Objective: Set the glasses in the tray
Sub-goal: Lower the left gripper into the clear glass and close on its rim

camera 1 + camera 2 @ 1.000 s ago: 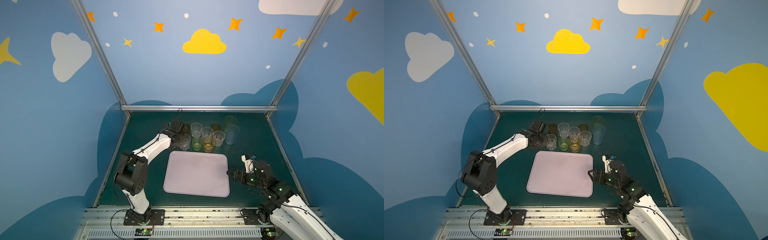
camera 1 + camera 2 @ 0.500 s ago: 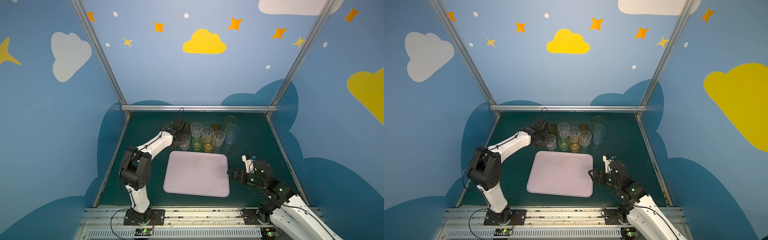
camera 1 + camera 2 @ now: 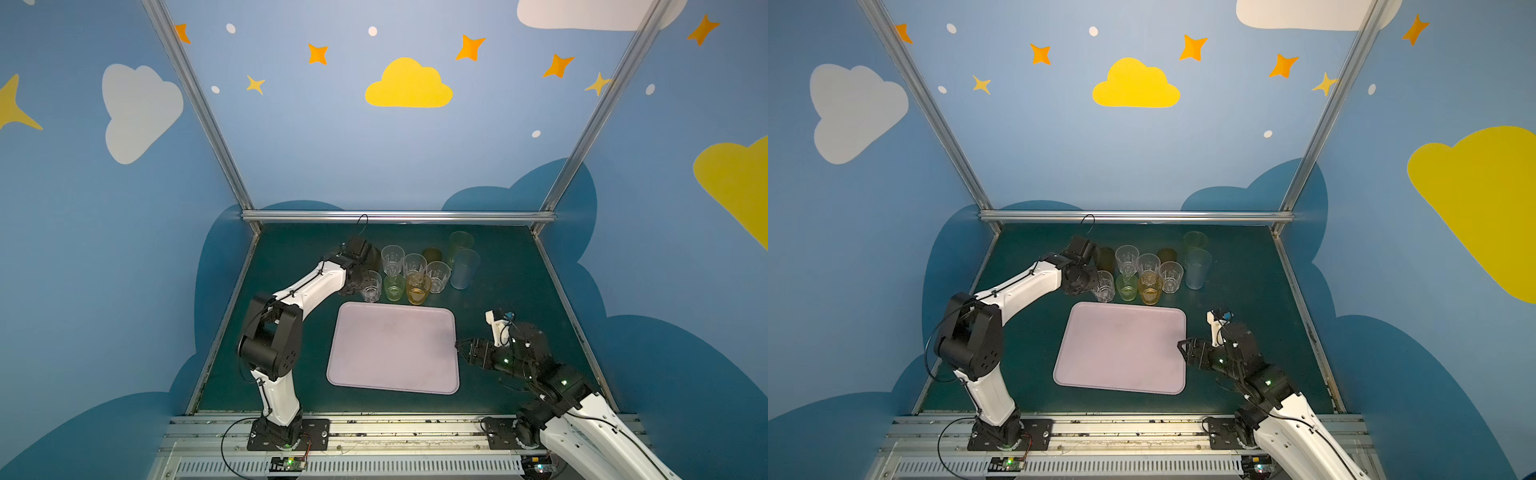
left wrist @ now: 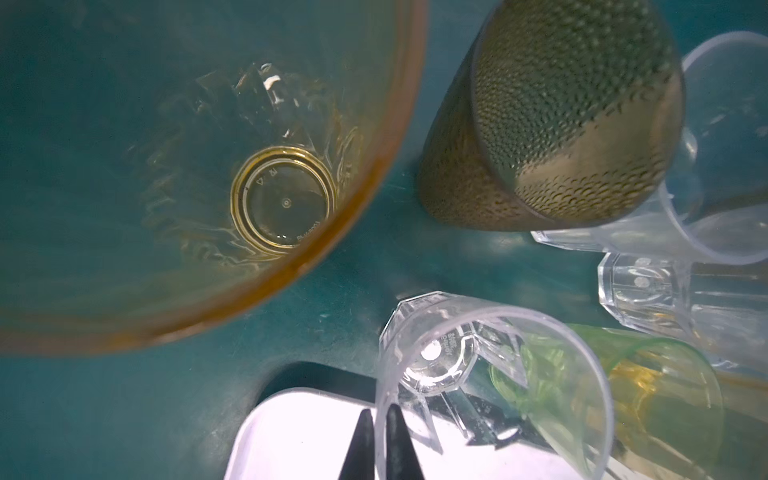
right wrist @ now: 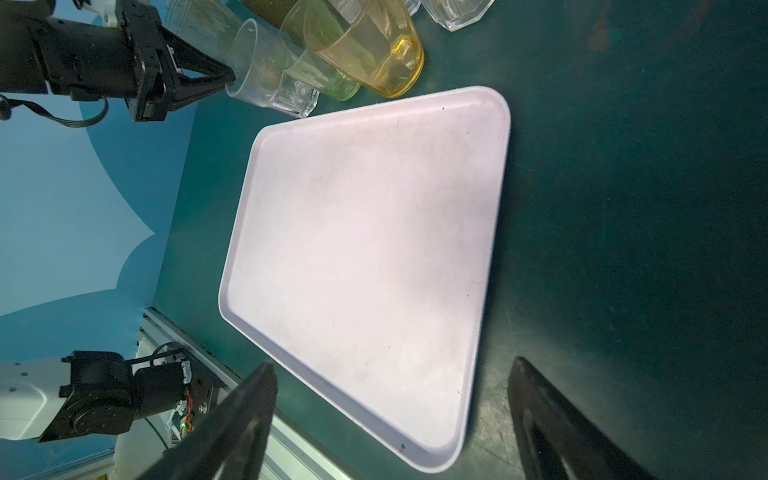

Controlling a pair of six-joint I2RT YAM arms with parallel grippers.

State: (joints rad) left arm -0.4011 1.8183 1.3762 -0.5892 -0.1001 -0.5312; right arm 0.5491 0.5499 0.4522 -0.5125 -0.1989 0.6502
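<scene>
Left jaws pinch clear glass [image 4: 457, 365] at rim.

Dark green bench [image 3: 519, 291]. Aluminium bar [image 3: 395, 216] along its far edge, slotted metal rail [image 3: 415, 467] along near edge. Blue walls [image 3: 332, 158] behind: yellow cloud [image 3: 408, 85], white cloud [image 3: 139, 110], orange stars [image 3: 318, 54].

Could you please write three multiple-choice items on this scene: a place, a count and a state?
1. The clear glass pinched by the left gripper is: A on the tray; B beyond its far left corner; C at its near right corner.
2. Of the glasses, the tray holds: A none; B two; C five.
3. The right gripper is: A holding a glass; B shut, empty; C open.
B, it is just past that corner; A, tray bare; C, jaws wide apart.
</scene>
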